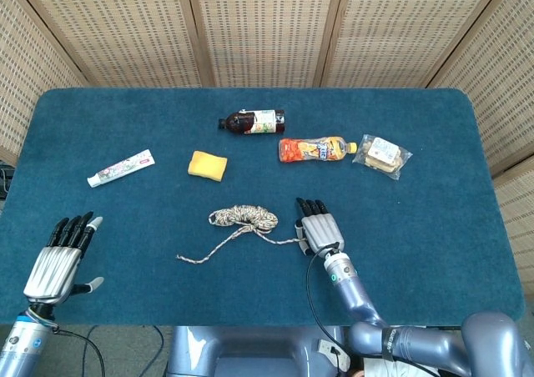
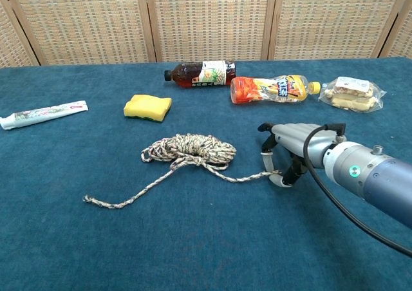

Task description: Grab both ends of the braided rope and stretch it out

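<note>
Braided rope (image 1: 242, 219) mid-table, mostly coiled, tails trailing both ways. Right hand (image 2: 283, 154) over right tail, fingers curled down, grasp not confirmable. Left hand (image 1: 60, 260) spread wide, empty, well apart from left tail. Risk: shallow pinch slips; coil snags when stretched.

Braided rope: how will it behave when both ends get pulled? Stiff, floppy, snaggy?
Likely floppy: the braided rope lies in a loose coil with both tails curving flat on the table. The bundled loops may snag before paying out. The right hand sits at one thin end, which could slip; the left hand is open, away from it.
</note>
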Robot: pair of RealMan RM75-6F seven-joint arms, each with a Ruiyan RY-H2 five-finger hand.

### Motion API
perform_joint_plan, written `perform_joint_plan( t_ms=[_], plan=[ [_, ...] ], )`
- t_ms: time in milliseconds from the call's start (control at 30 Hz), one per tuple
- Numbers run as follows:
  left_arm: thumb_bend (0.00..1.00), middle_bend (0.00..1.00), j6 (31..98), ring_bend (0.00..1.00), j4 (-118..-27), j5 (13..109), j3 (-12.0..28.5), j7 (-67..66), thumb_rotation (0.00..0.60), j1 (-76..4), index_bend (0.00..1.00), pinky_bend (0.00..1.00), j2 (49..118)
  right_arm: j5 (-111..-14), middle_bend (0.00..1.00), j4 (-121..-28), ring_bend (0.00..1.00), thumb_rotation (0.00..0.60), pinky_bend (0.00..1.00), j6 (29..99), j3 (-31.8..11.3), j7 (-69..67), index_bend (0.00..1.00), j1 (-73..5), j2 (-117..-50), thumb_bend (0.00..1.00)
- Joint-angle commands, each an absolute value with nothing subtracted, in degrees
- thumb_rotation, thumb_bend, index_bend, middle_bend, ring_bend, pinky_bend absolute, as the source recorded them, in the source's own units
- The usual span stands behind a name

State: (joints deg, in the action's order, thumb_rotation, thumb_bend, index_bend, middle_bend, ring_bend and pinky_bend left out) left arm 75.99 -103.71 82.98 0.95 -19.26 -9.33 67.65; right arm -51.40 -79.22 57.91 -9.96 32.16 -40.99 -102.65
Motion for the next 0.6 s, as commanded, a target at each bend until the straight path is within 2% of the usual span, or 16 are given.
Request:
perform_joint_plan(
  t_ms=[33,167,333,467,600],
  plan=[
    [0.00,0.00,71.9,0.00,-102.8,82.1,1.9,-19.4,0.600,-12.4,0.22,0.00,69.2,-51.5,0.00,-79.4,0.00,0.600,0.00,58.0,-9.9,32.3,0.66,-41.0,-102.6,0.55],
    [0.07,0.00,67.0,0.00,-100.0,83.0,2.3,-19.0,0.600,-16.2,0.33,0.00,71.9,-51.4,0.00,-79.9,0.00,0.600,0.00,58.2,-10.0,32.5,0.66,-41.0,-102.5,0.55],
    [0.14,0.00,62.2,0.00,-96.0,84.1,2.9,-18.8,0.600,-20.6,0.42,0.00,75.7,-51.1,0.00,-80.3,0.00,0.600,0.00,58.4,-10.0,33.1,0.66,-41.0,-102.3,0.55],
    [0.16,0.00,59.7,0.00,-93.7,83.6,3.2,-19.3,0.600,-22.8,0.44,0.00,77.8,-50.8,0.00,-80.3,0.00,0.600,0.00,58.3,-10.0,33.4,0.66,-41.0,-102.4,0.55],
    [0.24,0.00,57.6,0.00,-90.7,84.3,3.3,-18.3,0.600,-25.2,0.46,0.00,80.6,-50.5,0.00,-80.2,0.00,0.600,0.00,58.3,-10.0,33.7,0.66,-41.1,-102.4,0.56]
  ],
)
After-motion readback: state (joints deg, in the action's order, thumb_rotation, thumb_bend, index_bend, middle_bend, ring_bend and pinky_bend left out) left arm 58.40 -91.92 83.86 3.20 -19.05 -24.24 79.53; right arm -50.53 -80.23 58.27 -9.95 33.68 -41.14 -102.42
